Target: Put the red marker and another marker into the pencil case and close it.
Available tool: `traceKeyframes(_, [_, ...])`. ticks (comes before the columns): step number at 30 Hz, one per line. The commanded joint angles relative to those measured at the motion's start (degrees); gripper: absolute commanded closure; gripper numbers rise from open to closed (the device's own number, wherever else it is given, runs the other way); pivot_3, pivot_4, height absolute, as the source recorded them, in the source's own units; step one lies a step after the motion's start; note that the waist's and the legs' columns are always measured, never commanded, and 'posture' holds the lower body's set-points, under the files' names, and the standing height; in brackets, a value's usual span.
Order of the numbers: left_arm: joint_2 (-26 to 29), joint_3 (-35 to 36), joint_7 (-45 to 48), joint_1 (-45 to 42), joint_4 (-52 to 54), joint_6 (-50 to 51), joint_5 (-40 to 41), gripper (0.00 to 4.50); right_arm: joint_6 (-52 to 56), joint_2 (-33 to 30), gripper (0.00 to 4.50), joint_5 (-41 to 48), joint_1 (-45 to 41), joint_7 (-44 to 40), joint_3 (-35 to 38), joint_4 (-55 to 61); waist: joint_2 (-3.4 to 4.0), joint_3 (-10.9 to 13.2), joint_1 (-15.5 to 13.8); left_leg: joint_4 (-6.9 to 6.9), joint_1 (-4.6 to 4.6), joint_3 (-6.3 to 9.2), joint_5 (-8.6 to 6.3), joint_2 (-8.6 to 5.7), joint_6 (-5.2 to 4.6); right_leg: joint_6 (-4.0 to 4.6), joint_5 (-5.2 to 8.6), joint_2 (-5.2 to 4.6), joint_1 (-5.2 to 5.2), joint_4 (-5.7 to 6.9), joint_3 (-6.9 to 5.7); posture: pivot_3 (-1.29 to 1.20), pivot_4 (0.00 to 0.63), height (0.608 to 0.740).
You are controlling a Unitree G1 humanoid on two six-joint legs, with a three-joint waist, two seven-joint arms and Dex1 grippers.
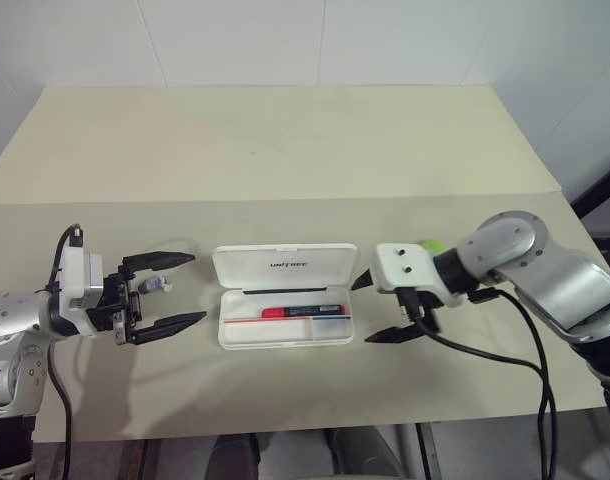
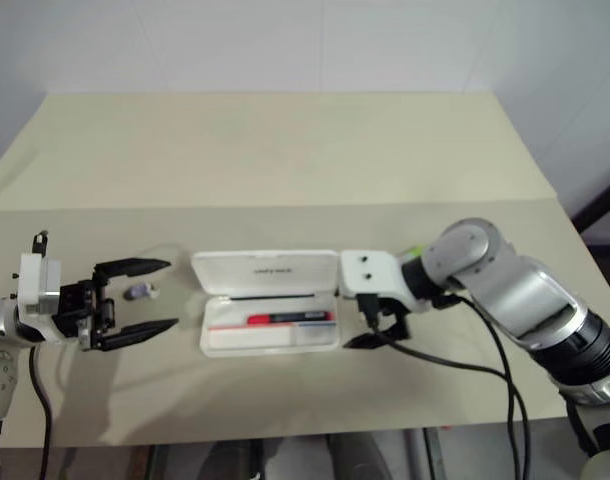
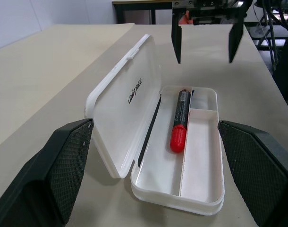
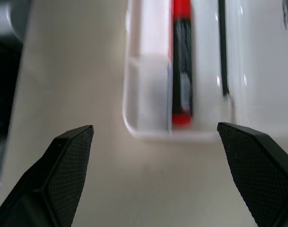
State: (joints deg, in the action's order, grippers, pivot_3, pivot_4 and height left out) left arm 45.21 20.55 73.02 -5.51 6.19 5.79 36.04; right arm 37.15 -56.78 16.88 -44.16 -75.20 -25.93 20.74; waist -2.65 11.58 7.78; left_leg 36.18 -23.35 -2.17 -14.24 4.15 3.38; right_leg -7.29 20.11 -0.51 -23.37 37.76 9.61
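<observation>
The flat white hard-plastic pencil case (image 1: pixel 285 318) lies open on the beige counter (image 1: pixel 285 150), between the two grippers, its hinged lid with small black lettering tipped back away from the robot. The first part of the job looks done: the slim black-and-red marker with its red cap end (image 1: pixel 301 311) rests lengthwise inside the tray, in the long compartment next to the lid hinge, and nothing grips it. The second marker is not in the case yet. A bit of bright green (image 1: pixel 431 244) peeks out just behind the right wrist block, on the counter to the right of the case; it is likely the stubby green-capped marker, though too little shows to be sure. The left gripper (image 1: pixel 170 291) hovers just left of the case with its black fingers spread wide and empty, pointing toward the case. The right gripper (image 1: pixel 377 308) hangs just beside the case's right end, fingers also spread wide and holding nothing. A small pale object (image 1: pixel 155 286) lies on the counter between the left fingers; what it is cannot be told. Still to do, by my reading: fetch the green marker, lay it in the tray, then fold the lid down shut.
</observation>
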Motion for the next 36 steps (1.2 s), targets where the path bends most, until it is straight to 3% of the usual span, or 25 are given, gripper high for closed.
traceKeyframes(1, [-0.37, 0.08, -0.12, -0.57, 0.35, -0.54, 0.49, 0.00, -6.06, -1.47, 0.06, -3.83, -1.28, -2.35, 2.00, -4.40, 0.00, 0.00, -0.03, 0.00, 0.00, 0.00, 0.00, 0.00, 0.00, 0.00, 0.00, 0.00, 0.00, 0.00, 0.00, 0.00, 0.150, 0.740])
traceKeyframes(9, [-1.05, -0.22, 0.05, -0.80, 0.51, -0.67, 0.86, 0.00, -21.48, 4.45, 0.06, -19.41, -6.03, 1.26, -1.58, -28.02, 0.00, 0.00, 0.19, 0.03, 0.03, -0.06, 0.00, 0.00, 0.00, 0.00, 0.00, -0.01, 0.01, 0.03, 0.04, 0.00, 0.150, 0.740])
traceKeyframes(18, [-1.11, 1.24, -0.61, 1.02, 1.59, -0.88, 0.70, 0.00, -33.82, 11.59, 0.06, -25.33, -10.88, -3.04, -2.63, -48.22, 0.04, 0.02, 0.27, 0.05, 0.06, -0.11, 0.01, 0.01, 0.01, -0.01, -0.01, -0.01, 0.02, 0.07, 0.06, 0.00, 0.150, 0.740])
traceKeyframes(22, [-1.33, 1.86, -1.44, 2.44, 2.76, -1.03, 0.81, 0.00, -36.69, 14.11, 0.06, -26.45, -13.14, -6.10, -2.93, -54.86, 0.04, 0.02, 0.49, 0.16, 0.41, -0.06, 0.01, 0.02, 0.01, -0.03, -0.02, 0.00, 0.48, 0.07, 0.04, 0.00, 0.150, 0.740])
traceKeyframes(32, [-1.75, 3.38, -3.50, 6.16, 6.26, -0.87, 1.21, 0.00, -39.29, 17.70, 3.21, -30.01, -16.91, -6.73, -2.40, -65.25, 0.00, 0.01, 0.76, 0.24, 1.29, -0.02, 0.00, -0.01, 0.01, 0.30, 0.07, -0.05, 1.60, -0.25, 0.07, 0.00, 0.150, 0.740])
traceKeyframes(33, [-1.77, 3.39, -3.65, 6.28, 6.44, -0.88, 1.23, 0.00, -39.44, 17.97, 3.41, -30.28, -17.30, -6.23, -2.26, -65.93, 0.00, 0.01, 0.81, 0.26, 1.32, -0.02, 0.00, -0.01, 0.00, 0.32, 0.06, -0.06, 1.66, -0.29, 0.07, 0.00, 0.150, 0.740])
traceKeyframes(36, [-1.80, 3.38, -3.87, 6.51, 6.74, -0.94, 1.34, 0.00, -40.10, 19.01, 3.40, -31.44, -19.14, -2.60, -1.46, -68.57, 0.00, 0.01, 1.14, 0.33, 1.35, -0.02, 0.02, -0.03, -0.03, 0.44, 0.03, -0.08, 1.77, -0.40, 0.10, 0.00, 0.150, 0.740])
